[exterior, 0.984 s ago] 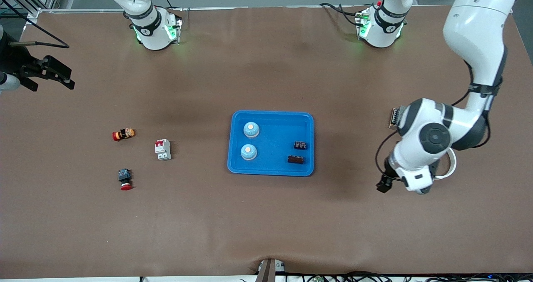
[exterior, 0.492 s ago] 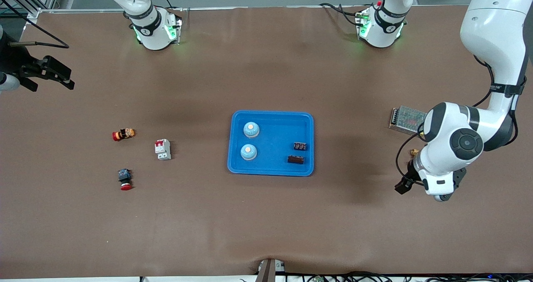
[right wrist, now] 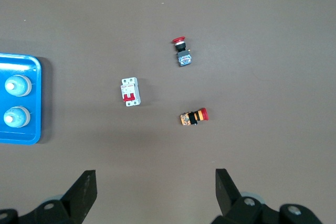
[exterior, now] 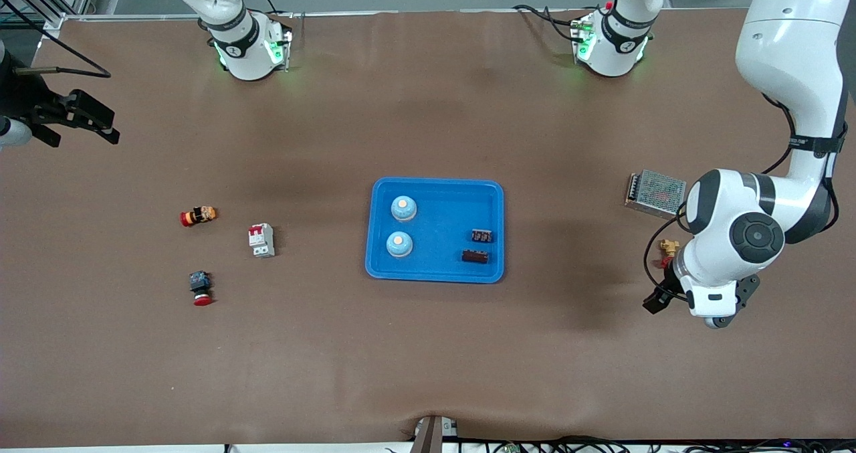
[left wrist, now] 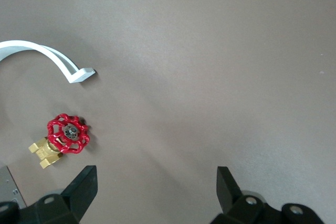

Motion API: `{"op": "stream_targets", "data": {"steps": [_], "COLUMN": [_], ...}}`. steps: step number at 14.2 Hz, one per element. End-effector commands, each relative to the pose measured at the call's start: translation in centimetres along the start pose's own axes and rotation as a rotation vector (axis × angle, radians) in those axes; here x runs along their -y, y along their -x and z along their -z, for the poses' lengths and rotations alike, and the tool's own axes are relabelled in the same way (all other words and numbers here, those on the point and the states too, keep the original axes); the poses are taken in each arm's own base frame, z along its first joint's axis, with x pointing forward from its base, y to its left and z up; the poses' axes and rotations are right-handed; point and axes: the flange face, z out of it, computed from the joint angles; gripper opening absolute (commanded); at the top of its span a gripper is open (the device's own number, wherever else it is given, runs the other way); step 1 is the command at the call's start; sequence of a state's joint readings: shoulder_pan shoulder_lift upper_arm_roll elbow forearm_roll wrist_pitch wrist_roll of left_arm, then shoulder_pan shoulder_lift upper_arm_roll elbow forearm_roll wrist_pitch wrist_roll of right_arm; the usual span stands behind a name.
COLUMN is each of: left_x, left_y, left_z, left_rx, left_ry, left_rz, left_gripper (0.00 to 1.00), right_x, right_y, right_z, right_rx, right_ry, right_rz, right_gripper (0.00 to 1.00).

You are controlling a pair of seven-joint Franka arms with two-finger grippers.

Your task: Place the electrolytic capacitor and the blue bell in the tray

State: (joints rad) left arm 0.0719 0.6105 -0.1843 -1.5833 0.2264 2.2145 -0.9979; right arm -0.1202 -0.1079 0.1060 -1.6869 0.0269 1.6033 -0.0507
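The tray [exterior: 435, 274] lies well apart from both wide-open hands.

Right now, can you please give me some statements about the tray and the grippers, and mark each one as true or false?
1. Two blue bells lie in the tray. True.
2. The tray holds the red-handled valve. False: the valve lies on the table, toward the left arm's end.
3. The left gripper is open and holds nothing. True.
4. The right gripper grips the white circuit breaker. False: it is open, and the breaker lies on the table.
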Motion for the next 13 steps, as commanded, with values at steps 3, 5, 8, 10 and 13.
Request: {"op": "stream_targets", "data": {"steps": [3,5,8,10,13], "left_x": [1.6,2.4,4.3,5.8,8.9], "left_y": [-1.3,-1.0,-0.7,-0.5,-0.4], "left_z": [7.2,10.5,15.3,17.6,21.9], "left_rx": [0.068,0.135,0.2,0.222,0.243], "left_ry": [0.001,-0.04,-0.034,-0.051,-0.06], "left_rz": [-0.056,-0.092,-0.111,-0.167,-0.304], "left_gripper": [1.0,1.0,1.0,1.0,1.0], "right_x": [-0.4,-0.4,-0.4,-0.4,-0.4], "right_y": [-0.3,-0.3,-0.3,-0.3,-0.3], "right_z": [0.3,0.3,0.3,0.3,0.3], "right_rx": [0.002,0.002,0.002,0.002,0.002], "right_ry": [-0.004,-0.004,-0.004,-0.004,-0.004], "right_rz": [-0.007,-0.007,-0.007,-0.007,-0.009], "right_gripper": [1.0,1.0,1.0,1.0,1.0]}}
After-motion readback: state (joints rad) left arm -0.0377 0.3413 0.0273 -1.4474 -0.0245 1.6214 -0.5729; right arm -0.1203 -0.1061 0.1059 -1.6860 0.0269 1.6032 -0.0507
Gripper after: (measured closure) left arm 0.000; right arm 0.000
